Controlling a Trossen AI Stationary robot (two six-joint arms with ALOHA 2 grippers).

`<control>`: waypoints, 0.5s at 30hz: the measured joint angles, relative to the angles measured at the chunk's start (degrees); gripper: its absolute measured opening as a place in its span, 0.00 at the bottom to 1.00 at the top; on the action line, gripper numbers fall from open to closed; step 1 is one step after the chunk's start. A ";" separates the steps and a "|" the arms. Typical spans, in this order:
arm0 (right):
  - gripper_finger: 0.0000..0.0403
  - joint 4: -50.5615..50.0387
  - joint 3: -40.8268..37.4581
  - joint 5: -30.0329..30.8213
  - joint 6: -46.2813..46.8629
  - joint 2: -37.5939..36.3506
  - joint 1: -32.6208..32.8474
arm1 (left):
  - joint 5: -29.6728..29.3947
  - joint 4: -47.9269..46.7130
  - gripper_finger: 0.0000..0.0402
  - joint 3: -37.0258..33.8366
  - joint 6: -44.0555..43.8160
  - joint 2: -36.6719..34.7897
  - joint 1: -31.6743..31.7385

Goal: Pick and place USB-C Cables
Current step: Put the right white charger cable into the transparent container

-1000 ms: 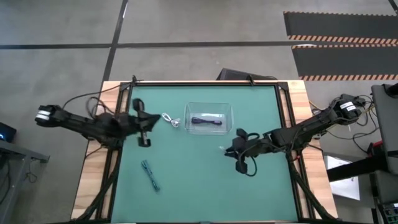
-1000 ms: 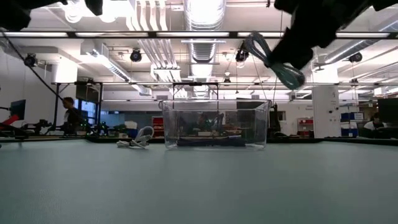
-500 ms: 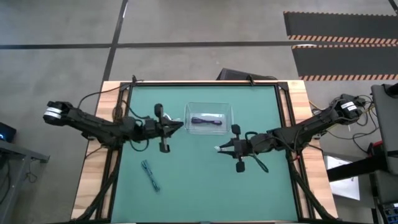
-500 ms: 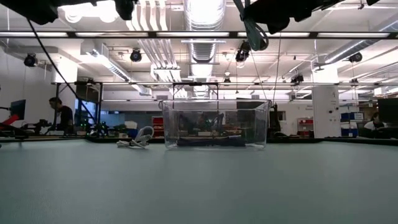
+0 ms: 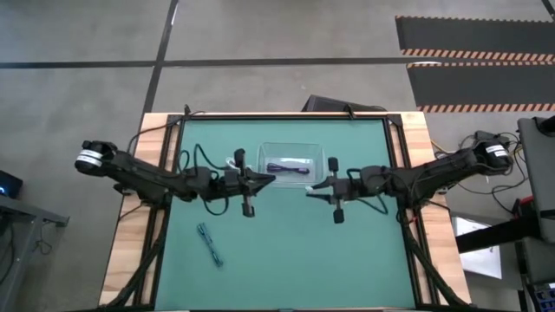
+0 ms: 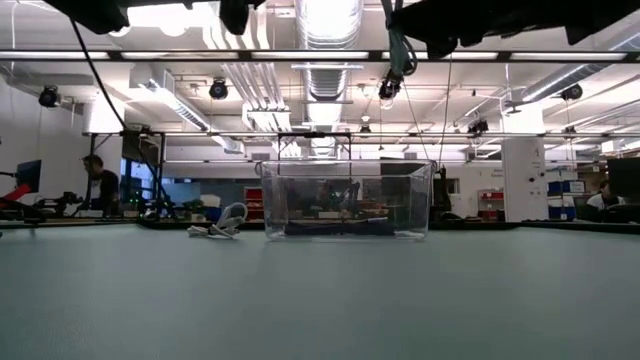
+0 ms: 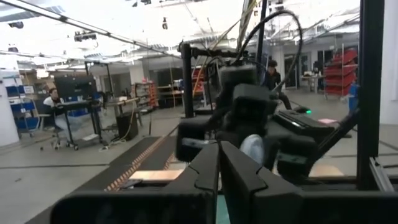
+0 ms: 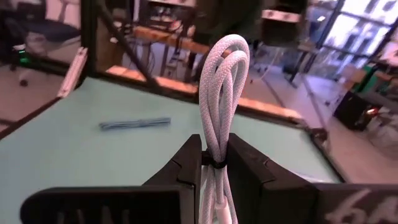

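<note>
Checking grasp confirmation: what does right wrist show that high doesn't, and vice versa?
Right wrist only: the white cable bundle clamped upright in the right gripper. High only: the clear box holding the purple cable, with the left gripper near its left side. Both: the teal-grey cable lying loose on the green table.

A clear bin (image 5: 291, 165) sits on the table (image 5: 286, 260) with one cable (image 5: 290, 168) inside. Another cable (image 5: 209, 243) lies well away, towards the table's near left corner.

Left gripper (image 5: 267, 179) hovers at the bin's left; right gripper (image 5: 310, 191), carrying a cable (image 8: 219, 99), at its right.
</note>
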 joint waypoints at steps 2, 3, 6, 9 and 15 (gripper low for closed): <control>0.11 2.99 -1.50 -0.13 -0.68 -0.39 -1.12 | 0.02 -0.28 0.00 0.45 -0.01 0.87 0.00; 0.11 4.50 -2.32 -0.18 -0.79 -0.67 -1.62 | 0.01 -0.21 0.00 0.98 -0.02 1.52 0.00; 0.11 10.07 -5.08 -0.21 -0.71 -1.01 -2.84 | 0.01 -0.36 0.00 1.84 -0.59 3.01 0.00; 0.11 15.82 -7.65 -0.20 0.61 -1.36 -3.57 | 0.02 -0.21 0.00 3.27 -4.41 4.75 0.01; 0.11 20.44 -9.26 -0.20 5.35 -1.30 -3.89 | 0.03 -0.16 0.00 6.37 -5.83 9.14 0.13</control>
